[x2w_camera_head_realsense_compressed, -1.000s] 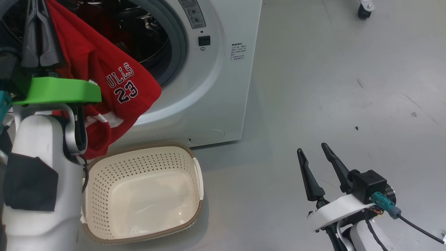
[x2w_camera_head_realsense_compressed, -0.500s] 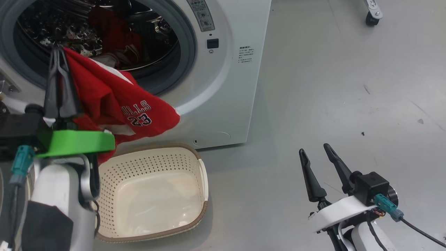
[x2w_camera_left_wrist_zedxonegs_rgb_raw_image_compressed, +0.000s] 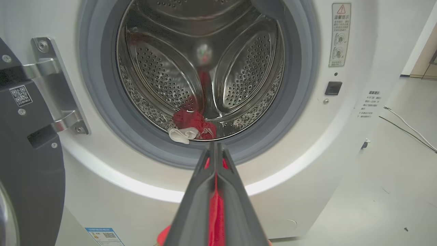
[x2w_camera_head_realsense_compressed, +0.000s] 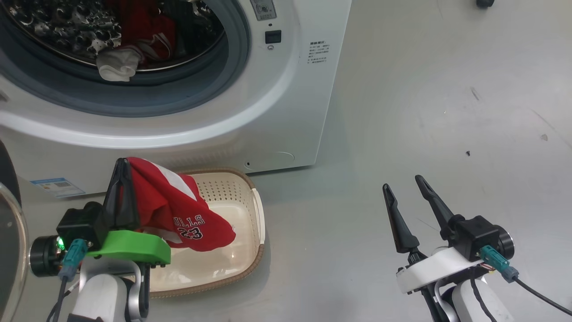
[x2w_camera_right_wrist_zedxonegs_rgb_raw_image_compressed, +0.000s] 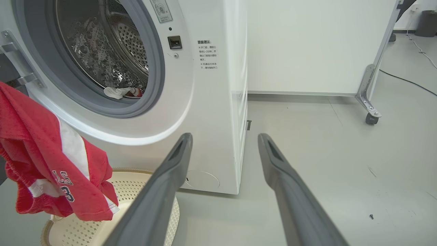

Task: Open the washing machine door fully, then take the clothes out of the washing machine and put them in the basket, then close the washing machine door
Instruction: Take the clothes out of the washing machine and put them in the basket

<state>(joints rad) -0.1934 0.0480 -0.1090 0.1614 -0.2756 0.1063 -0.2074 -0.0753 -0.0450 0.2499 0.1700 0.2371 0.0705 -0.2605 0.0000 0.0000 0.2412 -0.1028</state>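
My left gripper (x2w_camera_head_realsense_compressed: pixel 121 166) is shut on the red "BULLS 23" jersey (x2w_camera_head_realsense_compressed: pixel 178 217), which hangs over the cream basket (x2w_camera_head_realsense_compressed: pixel 258 223) on the floor before the white washing machine (x2w_camera_head_realsense_compressed: pixel 286 103). In the left wrist view the red cloth (x2w_camera_left_wrist_zedxonegs_rgb_raw_image_compressed: pixel 215 208) is pinched between the closed fingers. More clothes lie in the drum: a red garment (x2w_camera_left_wrist_zedxonegs_rgb_raw_image_compressed: pixel 191 119) and a small white piece (x2w_camera_head_realsense_compressed: pixel 116 67). The washing machine door (x2w_camera_left_wrist_zedxonegs_rgb_raw_image_compressed: pixel 30 164) stands swung open at the left. My right gripper (x2w_camera_head_realsense_compressed: pixel 404 188) is open and empty, low over the floor right of the machine.
Grey floor stretches to the right of the washer. A white panel on a castor (x2w_camera_right_wrist_zedxonegs_rgb_raw_image_compressed: pixel 370 118) stands behind, with a cable (x2w_camera_right_wrist_zedxonegs_rgb_raw_image_compressed: pixel 406 82) on the floor. A blue label (x2w_camera_head_realsense_compressed: pixel 58 187) marks the washer's lower front.
My left gripper has come down from the drum mouth with the jersey to just above the basket. The head camera has tilted too. The right gripper has held still.
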